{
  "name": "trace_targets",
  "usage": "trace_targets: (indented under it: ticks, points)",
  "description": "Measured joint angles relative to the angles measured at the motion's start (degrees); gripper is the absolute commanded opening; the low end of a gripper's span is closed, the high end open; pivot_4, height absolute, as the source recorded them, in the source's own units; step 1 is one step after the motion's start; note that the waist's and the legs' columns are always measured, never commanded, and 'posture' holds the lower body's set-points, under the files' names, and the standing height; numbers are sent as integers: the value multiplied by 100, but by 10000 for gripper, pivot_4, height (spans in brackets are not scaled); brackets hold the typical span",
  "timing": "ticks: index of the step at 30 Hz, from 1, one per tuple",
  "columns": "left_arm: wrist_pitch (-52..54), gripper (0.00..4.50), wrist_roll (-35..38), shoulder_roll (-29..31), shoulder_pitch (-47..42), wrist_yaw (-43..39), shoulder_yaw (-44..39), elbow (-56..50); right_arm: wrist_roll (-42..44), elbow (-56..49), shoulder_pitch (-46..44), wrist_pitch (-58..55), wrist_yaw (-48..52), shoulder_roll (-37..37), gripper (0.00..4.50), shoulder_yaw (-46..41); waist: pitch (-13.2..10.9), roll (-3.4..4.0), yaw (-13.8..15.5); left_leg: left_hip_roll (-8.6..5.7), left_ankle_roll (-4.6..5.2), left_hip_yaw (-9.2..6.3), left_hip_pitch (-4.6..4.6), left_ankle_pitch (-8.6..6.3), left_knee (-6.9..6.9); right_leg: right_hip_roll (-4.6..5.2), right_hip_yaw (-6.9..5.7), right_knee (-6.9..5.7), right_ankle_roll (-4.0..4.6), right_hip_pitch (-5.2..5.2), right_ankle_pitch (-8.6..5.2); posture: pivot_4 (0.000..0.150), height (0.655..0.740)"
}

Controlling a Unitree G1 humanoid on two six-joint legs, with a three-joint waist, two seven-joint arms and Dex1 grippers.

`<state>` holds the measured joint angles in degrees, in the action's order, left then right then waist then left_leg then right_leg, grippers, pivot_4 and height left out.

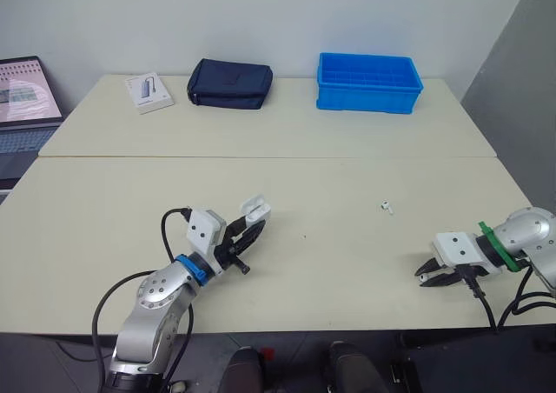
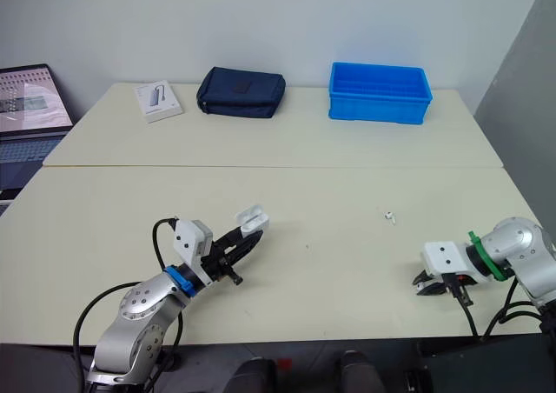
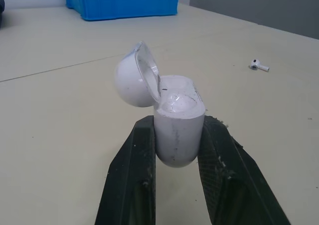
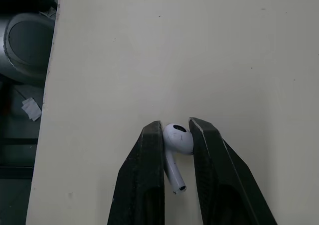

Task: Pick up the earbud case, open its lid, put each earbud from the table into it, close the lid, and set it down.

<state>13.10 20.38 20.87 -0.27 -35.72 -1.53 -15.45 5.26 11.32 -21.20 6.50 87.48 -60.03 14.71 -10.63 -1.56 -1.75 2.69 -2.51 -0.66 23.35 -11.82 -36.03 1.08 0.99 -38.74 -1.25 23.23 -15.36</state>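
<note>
My left gripper (image 1: 252, 232) is shut on the white earbud case (image 3: 177, 118), held just above the table's front left. The case's lid (image 3: 134, 75) stands open, hinged back. At the front right, my right gripper (image 4: 175, 130) is shut on a white earbud (image 4: 175, 143), pinched between the two black fingers just over the table near its front edge. A second white earbud (image 1: 386, 206) lies loose on the table right of centre, also seen beyond the case as a small earbud (image 3: 259, 65).
A blue bin (image 1: 368, 83) stands at the back right, a dark blue pouch (image 1: 230, 84) at the back centre, a white box (image 1: 148, 92) at the back left. A laptop (image 1: 24, 106) sits off the table's left side. The table edge (image 4: 47, 110) runs close by the right gripper.
</note>
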Motion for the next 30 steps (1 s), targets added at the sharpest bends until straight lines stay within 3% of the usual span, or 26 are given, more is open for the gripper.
trace_targets:
  ticks: [6, 14, 20, 25, 30]
  points:
    - [19, 7798, 2, 1, 0, 1, 0, -2, -9, 176, -95, 46, 30, 46, 4178, 54, 0, 0, 0, 0, 0, 1, -2, 0, -5, 1, 2, 0, -2, -4, 2, 1500, 7376]
    - [24, 7798, 3, 2, 2, 3, -1, -5, -70, 305, -229, 203, 34, 225, 31388, 93, 3, -5, -9, 1, 0, 3, -22, 0, -5, 0, 5, -9, 4, -15, 0, 1500, 7376]
    - [30, 7798, 4, 3, 29, 3, -1, -32, -53, 81, -200, -18, -3, 222, 31517, 39, 2, -4, -6, 1, -1, 10, -29, 0, -4, 0, 12, -13, 10, -17, -4, 1500, 7376]
    - [47, 7798, 6, 7, 25, 4, 3, -84, 96, -1169, 197, -918, -110, -395, 31517, -359, -1, 3, 29, 1, -1, 6, -15, 0, 4, 1, 7, -13, 0, -5, -4, 1500, 7376]
    - [66, 7798, 9, -5, 27, 8, 12, -88, -424, -2781, 719, -2738, -754, -1083, 31517, -660, -1, 3, 36, 2, -3, 4, -13, -1, 3, 3, 3, -12, 6, -2, -8, 1500, 7376]
